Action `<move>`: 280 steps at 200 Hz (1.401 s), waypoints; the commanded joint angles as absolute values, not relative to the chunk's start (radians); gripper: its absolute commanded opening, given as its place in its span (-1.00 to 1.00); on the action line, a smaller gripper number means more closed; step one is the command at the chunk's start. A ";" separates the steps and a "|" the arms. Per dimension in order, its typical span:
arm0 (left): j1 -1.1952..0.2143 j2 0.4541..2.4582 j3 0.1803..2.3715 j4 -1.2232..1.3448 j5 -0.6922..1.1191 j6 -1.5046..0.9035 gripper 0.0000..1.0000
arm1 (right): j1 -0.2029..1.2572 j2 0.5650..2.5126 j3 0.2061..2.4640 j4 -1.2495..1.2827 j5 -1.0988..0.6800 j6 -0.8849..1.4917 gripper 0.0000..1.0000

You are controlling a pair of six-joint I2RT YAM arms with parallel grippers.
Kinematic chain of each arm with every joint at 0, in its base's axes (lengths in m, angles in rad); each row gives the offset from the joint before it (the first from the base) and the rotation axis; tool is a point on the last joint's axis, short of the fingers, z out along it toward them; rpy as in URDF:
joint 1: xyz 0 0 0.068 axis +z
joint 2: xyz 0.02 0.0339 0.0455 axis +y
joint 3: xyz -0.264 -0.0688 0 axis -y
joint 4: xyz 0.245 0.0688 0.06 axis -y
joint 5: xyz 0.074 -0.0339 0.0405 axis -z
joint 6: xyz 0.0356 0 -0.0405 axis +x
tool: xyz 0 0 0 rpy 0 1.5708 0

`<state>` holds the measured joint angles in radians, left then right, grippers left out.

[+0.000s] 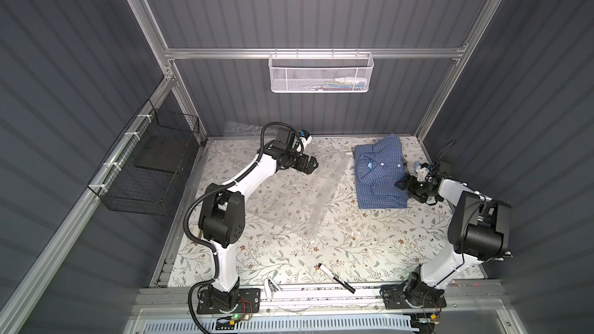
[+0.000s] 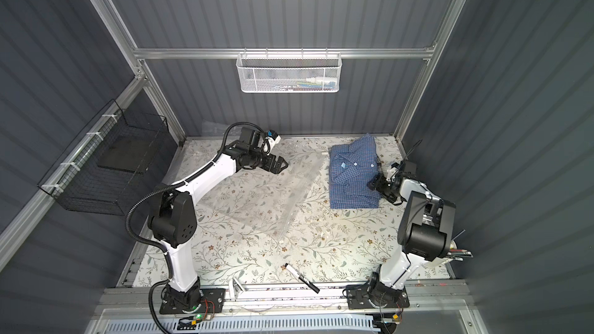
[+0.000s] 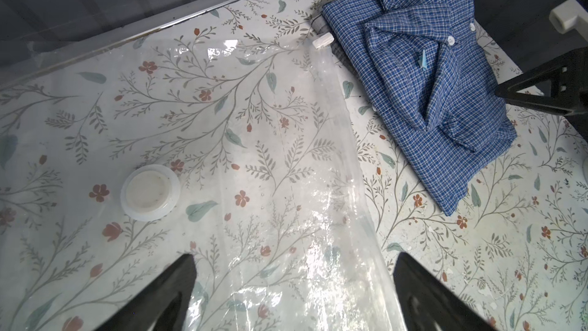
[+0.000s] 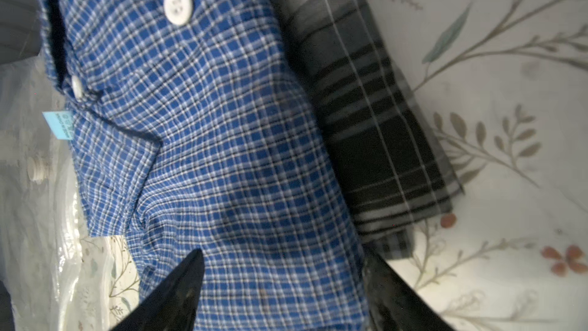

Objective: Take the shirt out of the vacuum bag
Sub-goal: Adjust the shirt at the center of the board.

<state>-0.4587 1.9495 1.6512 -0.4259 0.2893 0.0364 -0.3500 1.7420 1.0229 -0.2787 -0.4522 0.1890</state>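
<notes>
The floral table (image 1: 353, 252) bears the vacuum bag (image 1: 299, 194) lying flat at centre, the folded blue shirt (image 1: 379, 178) outside just beside it, the right gripper (image 1: 401, 184) with jaws apart astride the shirt's edge, and the left gripper (image 1: 312, 168) with jaws apart above the bag.

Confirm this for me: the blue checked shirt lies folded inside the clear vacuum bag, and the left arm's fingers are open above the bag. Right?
Not quite. The shirt lies folded outside the vacuum bag, on the table beside its zip edge, as the left wrist view shows. The rest holds: the left arm's fingers are open above the bag.
</notes>
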 commanded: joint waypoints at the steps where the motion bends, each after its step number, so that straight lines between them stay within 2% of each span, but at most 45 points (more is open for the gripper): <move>1: -0.445 1.964 1.631 -0.424 0.302 0.039 0.96 | -0.348 1.756 1.033 -0.242 -0.522 0.148 0.43; 33: -0.439 1.963 1.624 -0.424 0.305 0.040 0.96 | -0.341 1.765 1.019 -0.207 -0.568 0.146 0.19; 66: -0.430 1.960 1.614 -0.425 0.305 0.041 0.95 | -0.338 1.755 1.017 -0.200 -0.573 0.152 -0.52; 87: -0.426 1.959 1.608 -0.423 0.307 0.040 0.95 | -0.338 1.724 1.029 -0.226 -0.567 0.152 -0.85; 112: -0.421 1.962 1.610 -0.422 0.310 0.040 0.95 | -0.339 1.697 1.099 -0.302 -0.542 0.139 -0.99; 175: -0.417 1.979 1.615 -0.423 0.319 0.038 0.95 | -0.338 1.718 1.323 -0.487 -0.486 0.054 -1.00; 218: -0.412 1.978 1.615 -0.435 0.314 0.041 0.95 | -0.355 1.789 1.289 -0.459 -0.467 0.050 -1.00; 224: -0.410 1.977 1.614 -0.438 0.313 0.043 0.95 | -0.363 1.804 1.283 -0.446 -0.465 0.055 -0.93; 232: -0.408 1.976 1.614 -0.443 0.313 0.047 0.95 | -0.374 1.829 1.285 -0.438 -0.459 0.061 -0.75; 247: -0.405 1.974 1.611 -0.448 0.311 0.048 0.95 | -0.389 1.888 1.302 -0.437 -0.429 0.077 -0.62; 266: -0.400 1.968 1.605 -0.449 0.307 0.048 0.95 | -0.394 1.928 1.338 -0.453 -0.395 0.092 -0.63; 280: -0.399 1.967 1.602 -0.450 0.307 0.049 0.95 | -0.394 1.921 1.342 -0.438 -0.390 0.104 -0.38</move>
<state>-0.4095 1.9602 1.6199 -0.4259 0.2928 0.0368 -0.3931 1.9274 1.3056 -0.4377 -0.4259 0.0891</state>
